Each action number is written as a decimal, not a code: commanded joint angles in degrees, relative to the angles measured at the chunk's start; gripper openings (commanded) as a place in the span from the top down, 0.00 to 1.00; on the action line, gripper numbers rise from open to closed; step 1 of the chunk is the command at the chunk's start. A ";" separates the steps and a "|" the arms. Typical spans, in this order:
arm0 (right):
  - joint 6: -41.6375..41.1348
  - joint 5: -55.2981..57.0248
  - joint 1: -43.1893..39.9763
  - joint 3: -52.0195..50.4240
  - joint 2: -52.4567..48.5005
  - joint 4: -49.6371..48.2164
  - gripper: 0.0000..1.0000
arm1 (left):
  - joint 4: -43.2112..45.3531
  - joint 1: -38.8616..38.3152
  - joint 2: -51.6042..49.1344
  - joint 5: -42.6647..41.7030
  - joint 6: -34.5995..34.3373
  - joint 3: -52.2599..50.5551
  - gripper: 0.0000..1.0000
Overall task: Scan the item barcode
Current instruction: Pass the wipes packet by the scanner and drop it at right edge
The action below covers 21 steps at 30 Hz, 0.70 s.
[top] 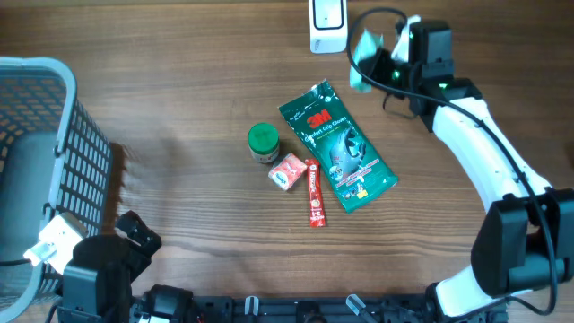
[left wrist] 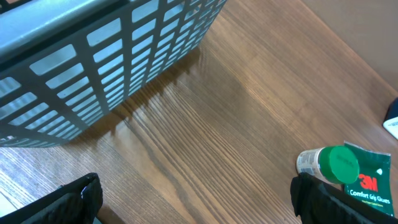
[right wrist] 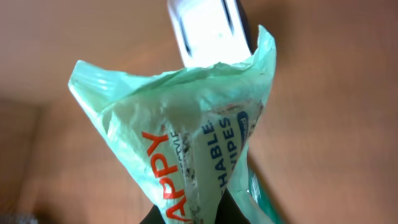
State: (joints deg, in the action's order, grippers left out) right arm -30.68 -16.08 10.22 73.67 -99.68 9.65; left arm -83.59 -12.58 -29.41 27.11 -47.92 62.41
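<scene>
Right gripper (top: pixel 387 67) clamped on wipes pack (top: pixel 364 52), presenting it beside scanner (top: pixel 327 22); left gripper (left wrist: pixel 196 202) spread wide, idle; pickup done, scan judged not yet complete.

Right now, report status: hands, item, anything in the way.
Left hand open, empty, beside basket. Right hand shut on wipes packet, held near scanner. Several items on the table between them.

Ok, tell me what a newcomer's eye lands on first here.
First, the pale green wipes packet pinched in the right gripper, held close to the white scanner at the far edge of the overhead view. Next, the dark green 3M glove pack lying in the middle, and the grey basket at the left.
</scene>
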 commanded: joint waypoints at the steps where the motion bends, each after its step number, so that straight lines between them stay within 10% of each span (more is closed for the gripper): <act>1: 5.33 3.98 2.75 1.01 -3.80 -8.98 0.95 | 0.15 0.44 0.22 0.13 -0.55 0.39 0.00; 7: 7.50 10.54 5.55 4.96 -14.73 -26.82 0.95 | 0.15 0.44 0.22 0.13 -0.55 0.39 0.00; 21: 14.16 22.71 5.79 28.87 -32.33 -18.86 0.95 | 0.15 0.44 0.22 0.13 -0.55 0.39 0.00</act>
State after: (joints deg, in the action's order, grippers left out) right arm -17.80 1.72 15.88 100.77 -131.96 -10.31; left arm -83.57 -12.58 -29.39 27.11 -47.92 62.41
